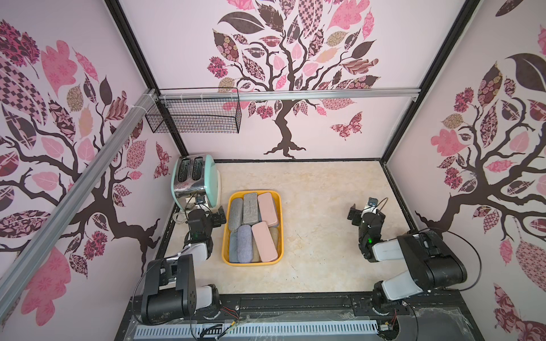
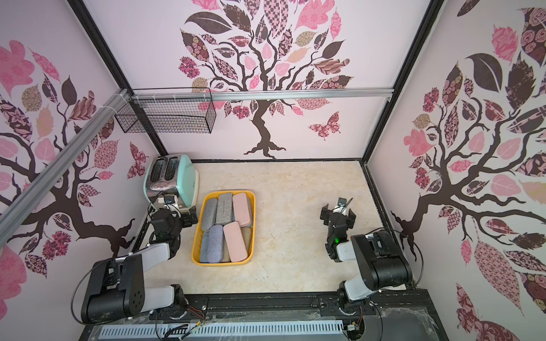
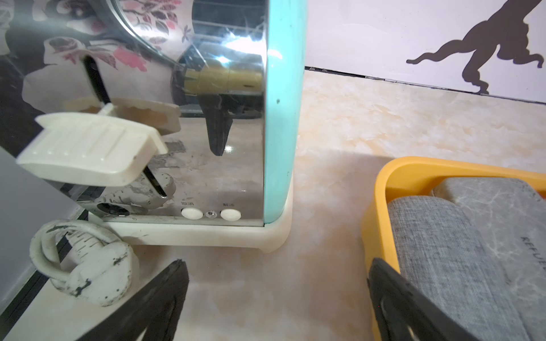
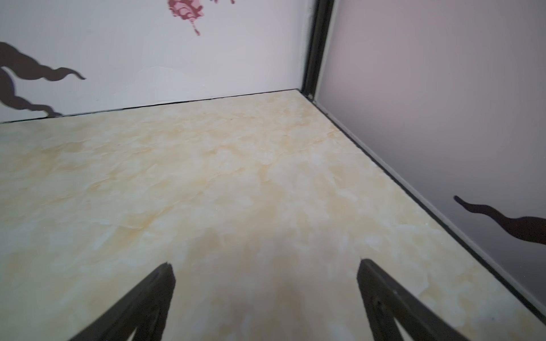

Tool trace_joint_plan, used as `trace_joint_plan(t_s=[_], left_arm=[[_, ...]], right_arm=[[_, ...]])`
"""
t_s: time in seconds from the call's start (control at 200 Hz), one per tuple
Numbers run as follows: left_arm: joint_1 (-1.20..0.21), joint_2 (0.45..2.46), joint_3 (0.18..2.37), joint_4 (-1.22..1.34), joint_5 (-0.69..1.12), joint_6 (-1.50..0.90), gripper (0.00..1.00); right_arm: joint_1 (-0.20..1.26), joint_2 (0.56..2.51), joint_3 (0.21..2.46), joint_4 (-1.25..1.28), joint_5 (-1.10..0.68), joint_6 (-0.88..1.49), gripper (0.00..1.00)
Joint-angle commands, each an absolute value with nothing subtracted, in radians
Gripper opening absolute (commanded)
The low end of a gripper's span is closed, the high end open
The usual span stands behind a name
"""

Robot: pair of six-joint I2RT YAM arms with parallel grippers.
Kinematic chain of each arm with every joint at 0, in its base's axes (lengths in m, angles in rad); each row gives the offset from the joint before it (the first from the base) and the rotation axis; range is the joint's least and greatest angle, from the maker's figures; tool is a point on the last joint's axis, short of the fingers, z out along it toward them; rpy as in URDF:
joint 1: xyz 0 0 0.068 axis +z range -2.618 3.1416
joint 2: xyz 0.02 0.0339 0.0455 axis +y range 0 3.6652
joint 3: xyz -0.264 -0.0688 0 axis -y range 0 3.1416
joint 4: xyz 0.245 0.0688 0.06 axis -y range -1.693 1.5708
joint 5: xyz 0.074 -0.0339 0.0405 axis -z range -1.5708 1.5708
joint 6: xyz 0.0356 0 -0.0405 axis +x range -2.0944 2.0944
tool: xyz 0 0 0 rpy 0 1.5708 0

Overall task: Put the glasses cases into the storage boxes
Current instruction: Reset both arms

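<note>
While the left tool (image 3: 276, 267) hangs released beside the yellow-orange tray (image 1: 226, 233), its jaws spread wide with only bare bench (image 1: 319, 236) between them, the glasses cases (image 1: 254, 227) all lie inside that tray, which sits on the marbled bench a little left of centre. In both top views the cases are piled in two rough rows. The far row holds a grey fabric case (image 1: 236, 214), a marbled grey case (image 1: 250, 208) and a far pink case (image 1: 268, 209) side by side. The near row holds a lavender case (image 1: 245, 243) and a near pink case (image 1: 263, 242), resting on others whose edges barely show beneath. The left wrist view shows the grey fabric case (image 3: 443, 251) lying against the marbled grey case (image 3: 487, 200) at the tray's corner, with one black finger (image 3: 384, 289) of the left tool just outside the tray's rim (image 3: 381, 189). A mint and chrome toaster (image 1: 196, 180) stands just beyond this tool, its white cord (image 3: 88, 265) coiled at its base. Well apart on the other side, the right tool (image 4: 265, 264) is likewise released, jaws wide over bare bench, holding nothing. A black wire basket (image 1: 195, 118) hangs from the rail on the back wall.
</note>
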State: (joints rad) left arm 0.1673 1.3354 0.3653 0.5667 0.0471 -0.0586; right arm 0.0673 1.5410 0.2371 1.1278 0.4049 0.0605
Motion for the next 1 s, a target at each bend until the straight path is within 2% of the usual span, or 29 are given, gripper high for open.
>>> trace_joint_plan(t_s=[0.0, 0.21, 0.285, 0.34, 0.37, 0.41, 0.47, 0.54, 0.61, 0.685, 0.995], left_arm=[[0.186, 1.361, 0.361, 0.709, 0.095, -0.104, 0.97], [0.2, 1.44, 0.443, 0.656, 0.201, -0.127, 0.97], [0.159, 1.526, 0.348, 0.961, 0.201, -0.107, 0.97], [0.06, 1.524, 0.34, 0.899, 0.049, -0.028, 0.97], [0.021, 1.564, 0.336, 0.967, -0.023, -0.012, 0.97], [0.021, 1.59, 0.344, 1.007, -0.011, -0.009, 0.98], [0.034, 1.544, 0.375, 0.855, -0.06, -0.046, 0.97], [0.051, 1.582, 0.365, 0.95, -0.073, -0.072, 0.97], [0.046, 1.548, 0.379, 0.86, -0.078, -0.063, 0.97], [-0.01, 1.57, 0.377, 0.905, -0.214, -0.04, 0.98], [-0.007, 1.557, 0.382, 0.869, -0.197, -0.041, 0.98]], right_arm=[[0.032, 1.574, 0.262, 1.218, 0.193, 0.083, 1.0], [0.038, 1.554, 0.267, 1.18, 0.201, 0.085, 1.0], [0.037, 1.551, 0.267, 1.18, 0.204, 0.084, 1.0], [0.039, 1.551, 0.265, 1.181, 0.202, 0.084, 1.0], [0.039, 1.552, 0.267, 1.181, 0.204, 0.084, 1.0], [0.039, 1.552, 0.265, 1.183, 0.203, 0.085, 1.0], [0.039, 1.553, 0.265, 1.182, 0.204, 0.083, 1.0], [0.038, 1.552, 0.265, 1.181, 0.204, 0.083, 1.0], [0.039, 1.552, 0.267, 1.181, 0.203, 0.083, 1.0], [0.038, 1.553, 0.267, 1.181, 0.204, 0.083, 1.0], [0.038, 1.552, 0.268, 1.18, 0.203, 0.084, 1.0]])
